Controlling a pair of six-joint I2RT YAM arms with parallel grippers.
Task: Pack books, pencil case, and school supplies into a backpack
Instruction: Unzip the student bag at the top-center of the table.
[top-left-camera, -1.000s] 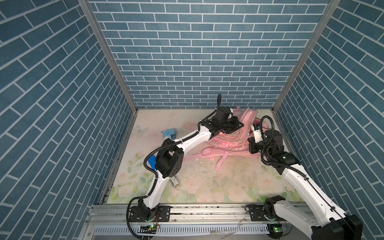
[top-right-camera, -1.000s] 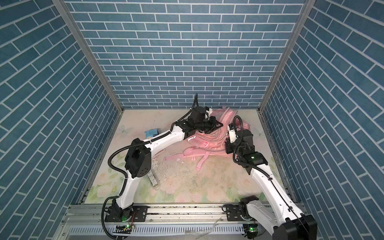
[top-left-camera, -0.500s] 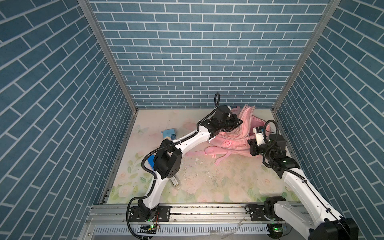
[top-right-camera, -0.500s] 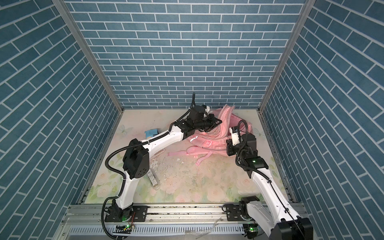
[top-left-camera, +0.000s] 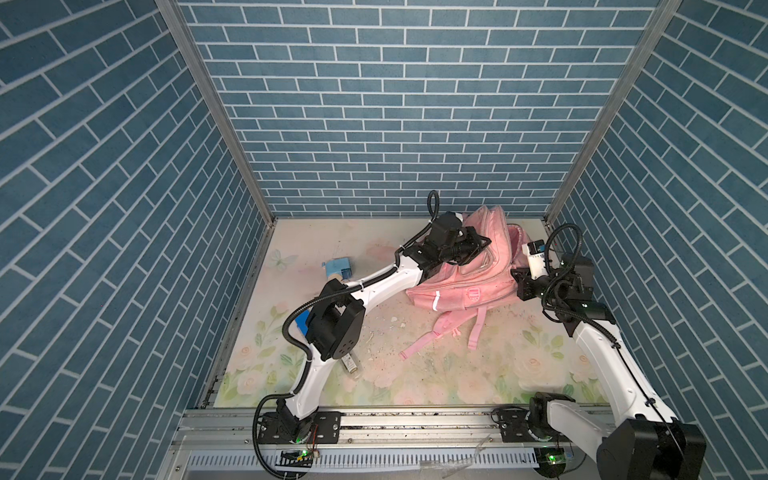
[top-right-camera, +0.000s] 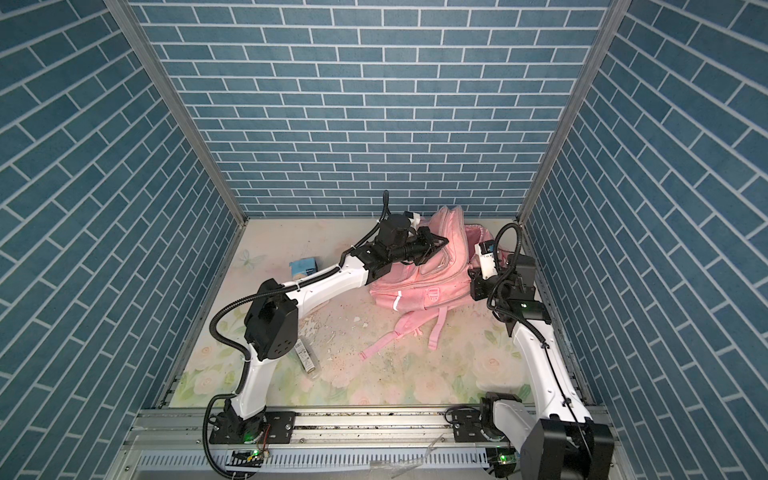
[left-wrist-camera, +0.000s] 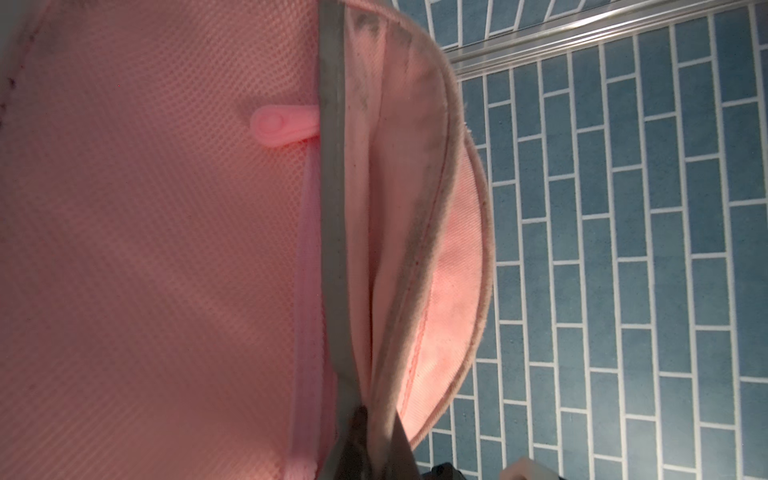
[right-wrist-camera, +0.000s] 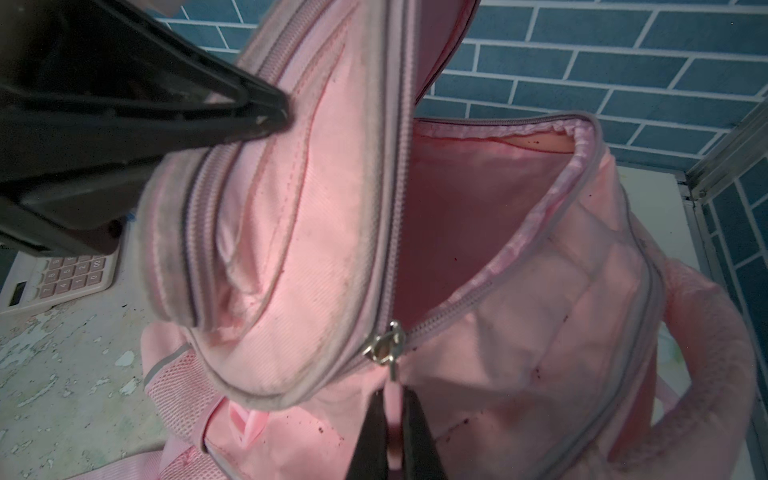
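The right gripper (right-wrist-camera: 392, 411) is pinching the zipper pull (right-wrist-camera: 386, 349) of the backpack (top-left-camera: 461, 282); the left gripper (right-wrist-camera: 266, 112) is clamping the front flap and lifting it. The zip will likely run best with the pull following the teeth and the flap taut. The backpack is lying in the far right corner of the flowered table (top-left-camera: 415, 374), with a blue sharpener (top-left-camera: 337, 268) toward the far left corner and a calculator (right-wrist-camera: 58, 278) near the bag. Blue brick walls (top-left-camera: 395, 104) are enclosing it all.
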